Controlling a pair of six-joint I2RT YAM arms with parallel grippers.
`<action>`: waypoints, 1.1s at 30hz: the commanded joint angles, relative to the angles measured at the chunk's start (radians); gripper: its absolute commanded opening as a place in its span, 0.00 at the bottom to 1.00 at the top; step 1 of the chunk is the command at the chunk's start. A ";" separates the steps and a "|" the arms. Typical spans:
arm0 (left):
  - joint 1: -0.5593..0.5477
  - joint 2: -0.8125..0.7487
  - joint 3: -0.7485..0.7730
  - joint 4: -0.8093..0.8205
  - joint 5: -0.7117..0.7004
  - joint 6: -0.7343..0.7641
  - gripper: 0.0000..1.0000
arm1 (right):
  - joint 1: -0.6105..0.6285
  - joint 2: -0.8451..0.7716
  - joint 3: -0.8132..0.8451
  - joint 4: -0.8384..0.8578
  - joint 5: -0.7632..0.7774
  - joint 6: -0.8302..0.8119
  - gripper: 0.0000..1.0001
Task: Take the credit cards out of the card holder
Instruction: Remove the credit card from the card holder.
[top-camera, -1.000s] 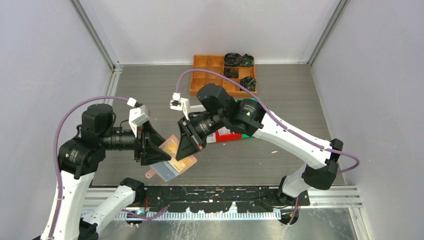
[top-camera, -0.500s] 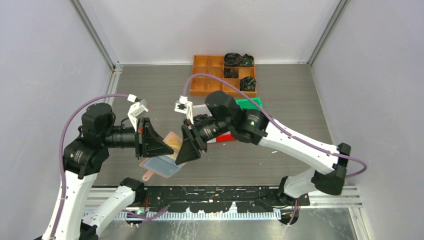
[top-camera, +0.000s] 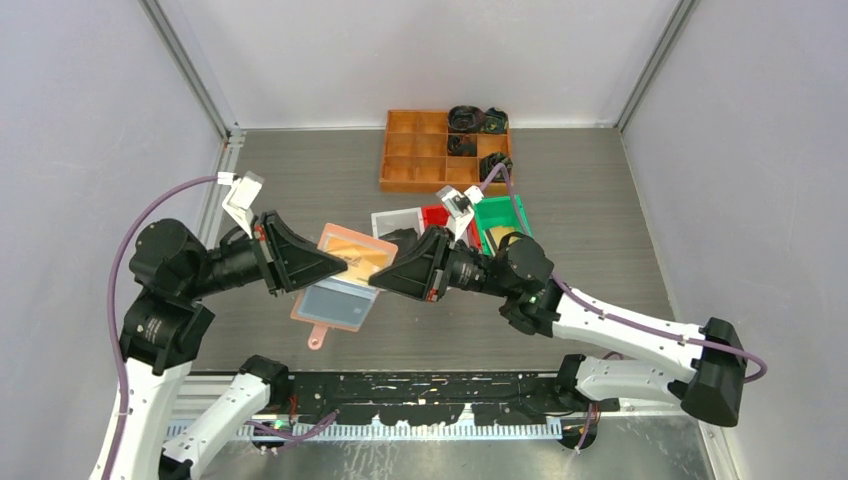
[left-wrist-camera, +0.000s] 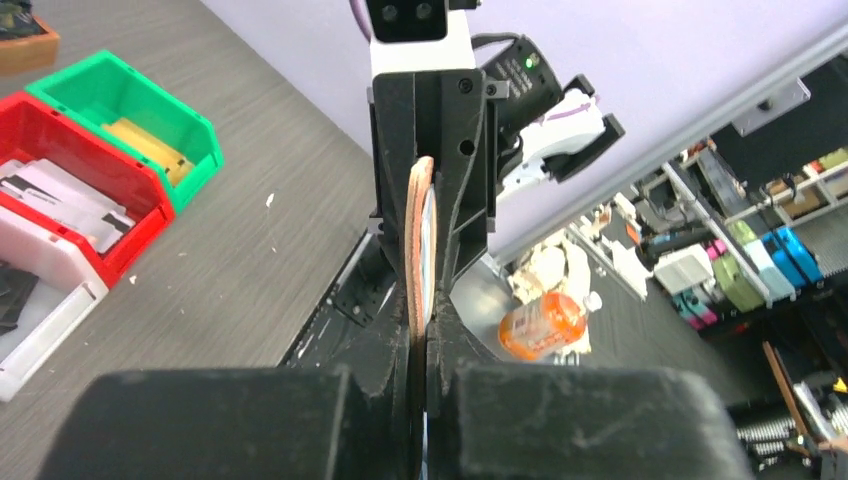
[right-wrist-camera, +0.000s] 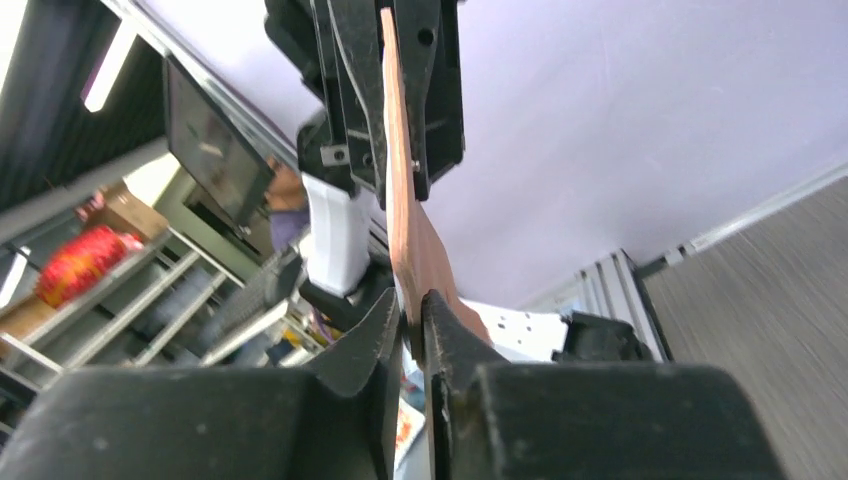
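The card holder (top-camera: 330, 240) is a salmon-pink folding wallet, held open in the air between both grippers. Its upper half shows a gold-orange card (top-camera: 354, 252). Its lower pale blue pocket shows a grey-blue card (top-camera: 336, 304), and a small strap tab (top-camera: 315, 343) hangs below. My left gripper (top-camera: 322, 266) is shut on the holder's left side. In the left wrist view the holder (left-wrist-camera: 418, 230) stands edge-on between the fingers (left-wrist-camera: 418, 335). My right gripper (top-camera: 380, 280) is pinched on the right edge. In the right wrist view the pink flap (right-wrist-camera: 400, 210) runs up from the jaws (right-wrist-camera: 413, 322).
An orange compartment tray (top-camera: 415, 150) with dark items stands at the back. White (top-camera: 395, 220), red (top-camera: 436, 214) and green (top-camera: 503, 213) bins sit behind the right arm. The left wrist view also shows the green bin (left-wrist-camera: 70, 95) and red bin (left-wrist-camera: 150, 215).
The left gripper closed on the card holder. The right gripper opened, then pinched the holder's right edge. Both arms moved back together and lifted it, spreading it open and flatter.
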 joint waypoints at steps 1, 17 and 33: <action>0.003 -0.019 -0.006 0.104 -0.089 -0.081 0.00 | 0.005 0.028 0.007 0.309 0.108 0.137 0.13; 0.002 0.033 0.144 -0.319 0.084 0.425 0.66 | -0.016 0.108 0.534 -1.024 -0.271 -0.285 0.01; 0.002 0.126 0.061 -0.656 0.291 0.716 0.58 | -0.009 0.347 0.842 -1.358 -0.399 -0.510 0.01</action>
